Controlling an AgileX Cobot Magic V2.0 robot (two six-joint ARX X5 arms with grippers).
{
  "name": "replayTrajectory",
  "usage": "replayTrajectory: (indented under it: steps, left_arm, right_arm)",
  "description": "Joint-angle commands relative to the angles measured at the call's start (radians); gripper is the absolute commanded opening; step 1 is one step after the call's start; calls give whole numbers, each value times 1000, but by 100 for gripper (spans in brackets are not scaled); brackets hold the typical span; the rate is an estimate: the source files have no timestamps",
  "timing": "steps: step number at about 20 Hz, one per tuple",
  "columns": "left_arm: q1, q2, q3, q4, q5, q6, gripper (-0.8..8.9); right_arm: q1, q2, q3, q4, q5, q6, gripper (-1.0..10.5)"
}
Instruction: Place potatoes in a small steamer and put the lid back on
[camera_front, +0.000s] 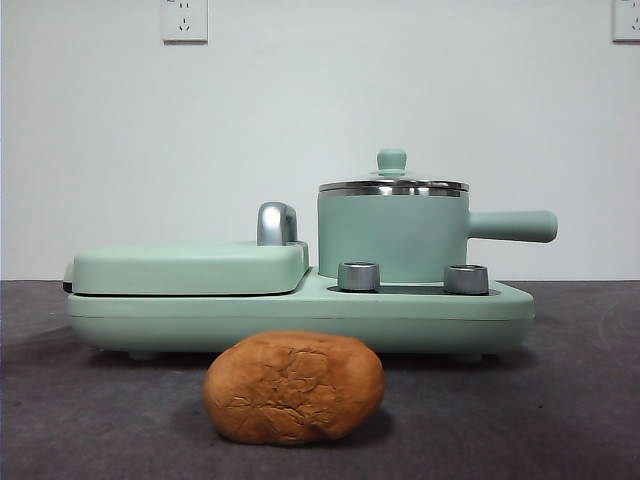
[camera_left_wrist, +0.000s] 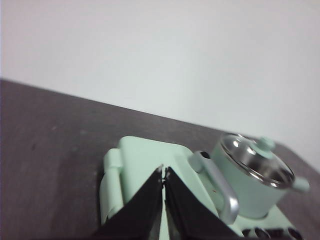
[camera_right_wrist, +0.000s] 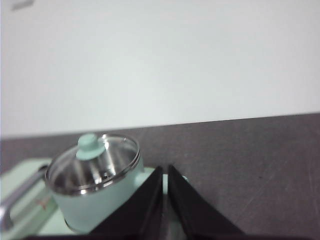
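Observation:
An orange-brown potato (camera_front: 294, 388) with cracked skin lies on the dark table in front of the appliance. Behind it the mint-green small steamer (camera_front: 392, 238) (camera_left_wrist: 248, 187) (camera_right_wrist: 90, 200) stands on the right of the green base, its side handle (camera_front: 512, 226) pointing right. The glass lid (camera_front: 392, 184) (camera_left_wrist: 256, 159) (camera_right_wrist: 93, 161) with a green knob sits on the pot. My left gripper (camera_left_wrist: 163, 170) hangs shut in front of the flat griddle. In front of the base, my right gripper (camera_right_wrist: 165, 169) is shut. Neither holds anything. Neither arm appears in the front view.
The flat mint-green griddle (camera_front: 186, 267) (camera_left_wrist: 145, 170) with a chrome handle (camera_front: 276, 224) (camera_left_wrist: 220, 187) fills the left of the base (camera_front: 300, 315). Two steel knobs (camera_front: 359, 276) (camera_front: 466, 279) stand in front of the pot. A white wall with sockets (camera_front: 184, 20) lies behind.

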Motion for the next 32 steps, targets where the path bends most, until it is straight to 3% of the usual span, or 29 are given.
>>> replayTrajectory:
  steps: [1, 5, 11, 18, 25, 32]
  left_arm:
    - [1, 76, 106, -48, 19, 208, 6]
    - [-6, 184, 230, -136, 20, 426, 6]
    - [-39, 308, 336, -193, 16, 696, 6]
    - [-92, 406, 370, -235, -3, 962, 6]
    - [-167, 495, 370, -233, -2, 971, 6]
    - [-289, 570, 370, -211, -2, 930, 6]
  right_arm:
    - [0, 75, 52, -27, -32, -200, 13]
    - [1, 173, 111, -62, -76, -363, 13]
    - [2, 274, 138, -103, -33, -586, 14]
    - [9, 302, 138, -112, 14, -707, 14]
    - [36, 302, 138, -113, 1, -718, 14]
    - [70, 302, 138, -112, -27, -662, 14]
